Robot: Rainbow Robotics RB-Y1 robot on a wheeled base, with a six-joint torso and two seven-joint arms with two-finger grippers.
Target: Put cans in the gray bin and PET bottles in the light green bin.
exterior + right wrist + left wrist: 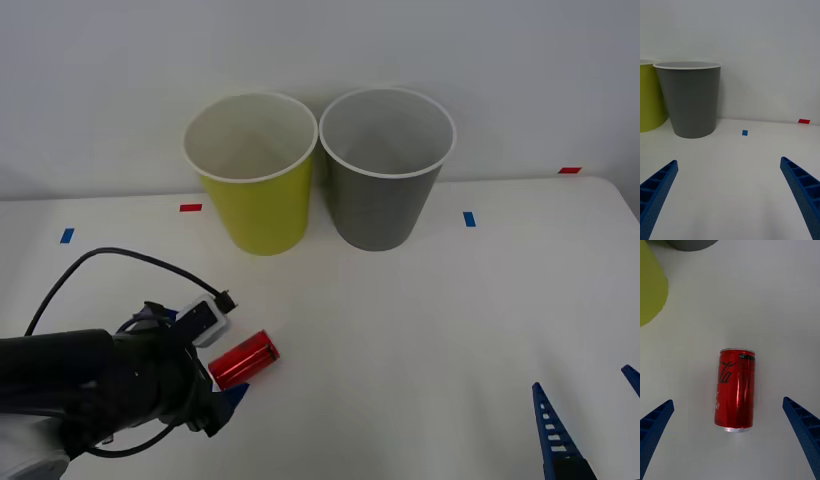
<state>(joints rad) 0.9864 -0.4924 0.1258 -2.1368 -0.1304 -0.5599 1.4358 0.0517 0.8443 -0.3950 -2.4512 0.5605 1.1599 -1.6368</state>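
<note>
A small red can (243,360) lies on its side on the white table, in front of the two bins. My left gripper (218,360) hovers over it, open, one blue finger on each side of the can (735,388) and neither touching it. The light green bin (252,170) stands upright at the back, and the gray bin (385,165) stands close beside it on its right. My right gripper (590,400) waits open near the table's front right corner, facing the gray bin (692,101). PET bottles are out of view.
Small blue and red tape marks (469,218) dot the white table (420,340) along its back. A black cable (120,256) loops up from the left arm. A plain wall stands right behind the bins.
</note>
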